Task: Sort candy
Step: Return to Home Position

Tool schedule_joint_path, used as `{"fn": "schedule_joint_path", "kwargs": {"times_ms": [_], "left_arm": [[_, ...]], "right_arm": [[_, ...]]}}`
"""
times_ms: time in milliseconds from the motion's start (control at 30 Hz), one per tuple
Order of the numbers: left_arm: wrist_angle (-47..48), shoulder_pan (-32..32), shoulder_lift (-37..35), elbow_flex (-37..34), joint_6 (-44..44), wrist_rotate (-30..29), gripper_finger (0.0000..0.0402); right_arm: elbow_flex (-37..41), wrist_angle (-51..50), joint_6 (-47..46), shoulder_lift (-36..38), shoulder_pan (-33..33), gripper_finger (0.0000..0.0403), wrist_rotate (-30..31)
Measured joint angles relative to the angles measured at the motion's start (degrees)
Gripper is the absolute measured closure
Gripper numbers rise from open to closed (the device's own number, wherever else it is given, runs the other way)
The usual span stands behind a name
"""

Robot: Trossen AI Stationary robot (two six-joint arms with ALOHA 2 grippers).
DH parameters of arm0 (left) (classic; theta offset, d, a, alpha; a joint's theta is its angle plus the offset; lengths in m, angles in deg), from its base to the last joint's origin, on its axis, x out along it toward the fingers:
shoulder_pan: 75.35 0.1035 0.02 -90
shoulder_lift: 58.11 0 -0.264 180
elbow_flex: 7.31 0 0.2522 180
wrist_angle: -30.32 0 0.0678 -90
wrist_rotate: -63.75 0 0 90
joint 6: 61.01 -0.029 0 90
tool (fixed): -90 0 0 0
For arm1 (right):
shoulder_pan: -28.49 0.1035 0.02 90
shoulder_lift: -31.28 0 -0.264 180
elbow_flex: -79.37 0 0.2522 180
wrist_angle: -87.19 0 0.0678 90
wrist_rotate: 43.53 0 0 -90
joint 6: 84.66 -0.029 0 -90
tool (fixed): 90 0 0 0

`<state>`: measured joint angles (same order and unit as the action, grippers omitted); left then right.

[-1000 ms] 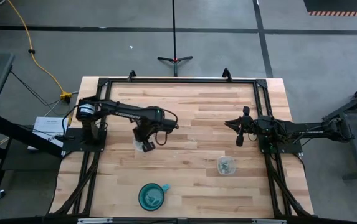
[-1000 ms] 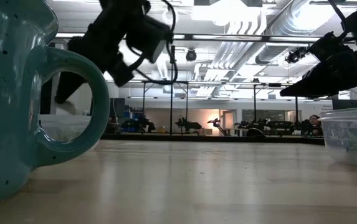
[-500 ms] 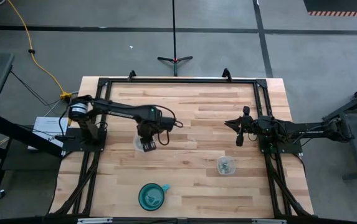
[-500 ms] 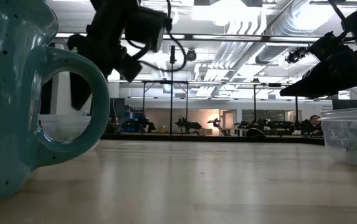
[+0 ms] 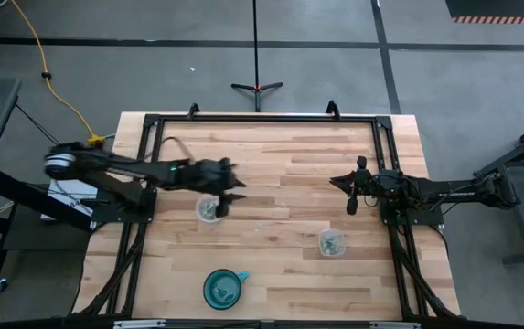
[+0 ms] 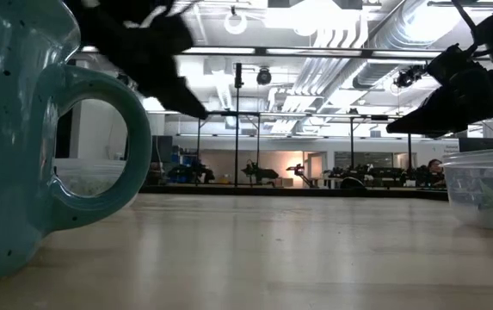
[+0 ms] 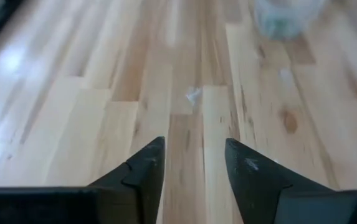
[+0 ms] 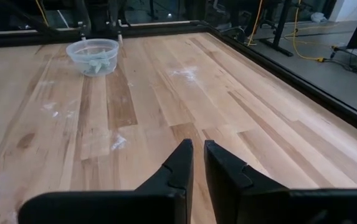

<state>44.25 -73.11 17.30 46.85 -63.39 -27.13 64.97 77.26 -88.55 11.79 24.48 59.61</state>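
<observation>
Two small clear cups hold pale green candy. One cup (image 5: pixel 208 209) (image 8: pixel 94 55) stands left of the table's middle, the other (image 5: pixel 332 242) (image 7: pixel 283 15) (image 6: pixel 485 191) toward the near right. My left gripper (image 5: pixel 228 187) (image 7: pixel 194 168) hovers just beyond the left cup's far side, open, slanting down and pointing toward the right, with only bare wood between its fingers. A tiny whitish scrap (image 7: pixel 193 95) lies ahead of it; I cannot tell whether it is candy. My right gripper (image 5: pixel 346 187) (image 8: pixel 197 163) waits shut above the table's right half.
A teal mug (image 5: pixel 223 288) (image 6: pixel 22 129) stands near the front edge, left of centre. A black frame (image 5: pixel 262 119) runs round the wooden tabletop. Open wood lies between the two cups and across the table's middle.
My left gripper has risen from over the left cup and drawn back toward the far edge, tipping from pointing down to a slant about midway to level. Its arm has swung out toward the table's left, so the cup now shows uncovered. The cup has stayed in place.
</observation>
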Motion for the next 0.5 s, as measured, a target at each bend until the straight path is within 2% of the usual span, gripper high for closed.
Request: {"fn": "schedule_joint_path", "kwargs": {"times_ms": [233, 400, 500], "left_arm": [[-19.9, 0.0, -23.1, -23.2, 1.4, 0.3, 0.0249], [-20.8, 0.0, -39.8, -32.5, -0.6, 0.3, 0.0302], [-16.0, 0.0, -48.6, -35.2, -2.6, -0.8, 0.0347]], "right_arm": [[0.0, 0.0, -0.4, 0.0, 0.0, 0.0374, 0.0], [0.0, 0.4, -1.1, 0.0, 0.0, 0.037, 0.0], [0.0, 1.5, -1.1, 0.1, 0.0, 0.0373, 0.0]]}}
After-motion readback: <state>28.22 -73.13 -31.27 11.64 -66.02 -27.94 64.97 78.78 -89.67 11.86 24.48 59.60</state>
